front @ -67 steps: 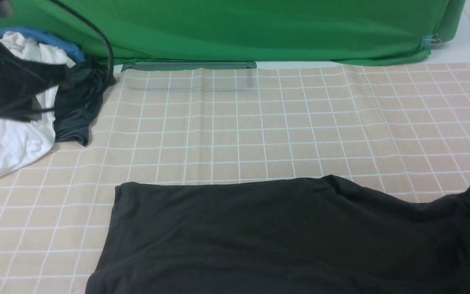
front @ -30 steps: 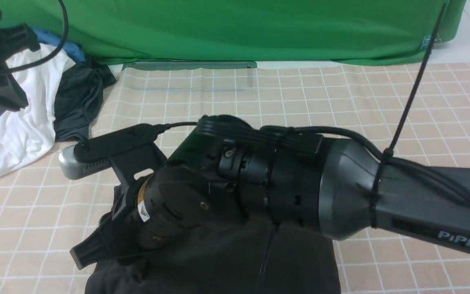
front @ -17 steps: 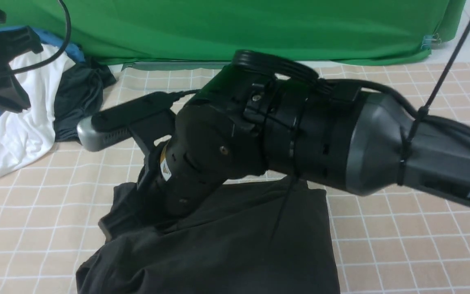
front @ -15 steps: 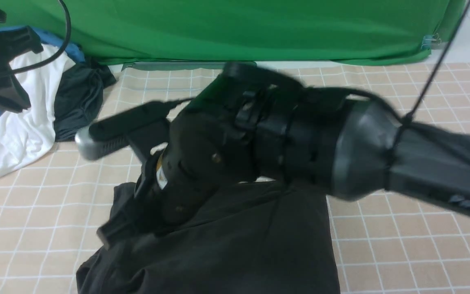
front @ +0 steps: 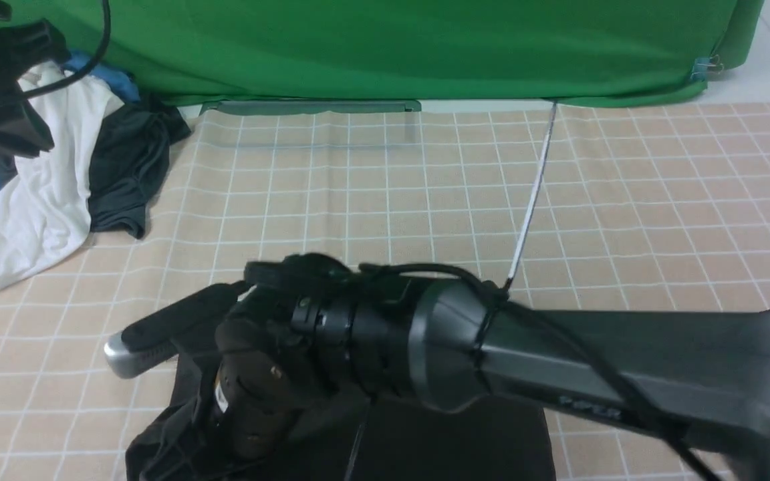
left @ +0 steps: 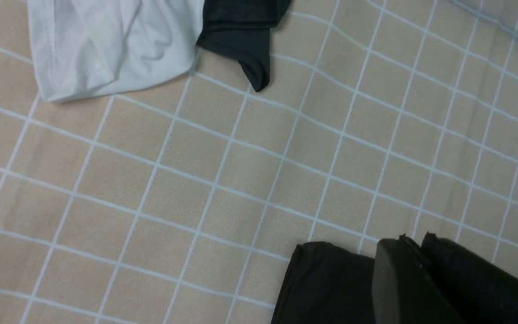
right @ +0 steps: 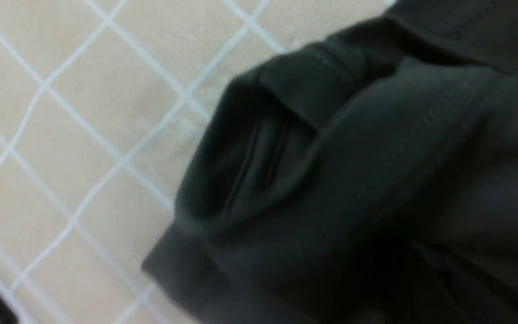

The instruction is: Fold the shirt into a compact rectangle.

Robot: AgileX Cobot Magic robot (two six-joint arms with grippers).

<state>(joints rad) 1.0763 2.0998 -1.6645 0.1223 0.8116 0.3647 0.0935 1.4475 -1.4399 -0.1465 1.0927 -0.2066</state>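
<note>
Black shirt, one, lies under one right end effector.

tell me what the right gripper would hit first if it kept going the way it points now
Most likely the black shirt. The right gripper points down toward the shirt's bunched left edge, and its wrist view is filled with folded black fabric right ahead. Its fingertips are hidden, so it may already be touching.

right arm hides most of shirt | right hand unseen
</note>
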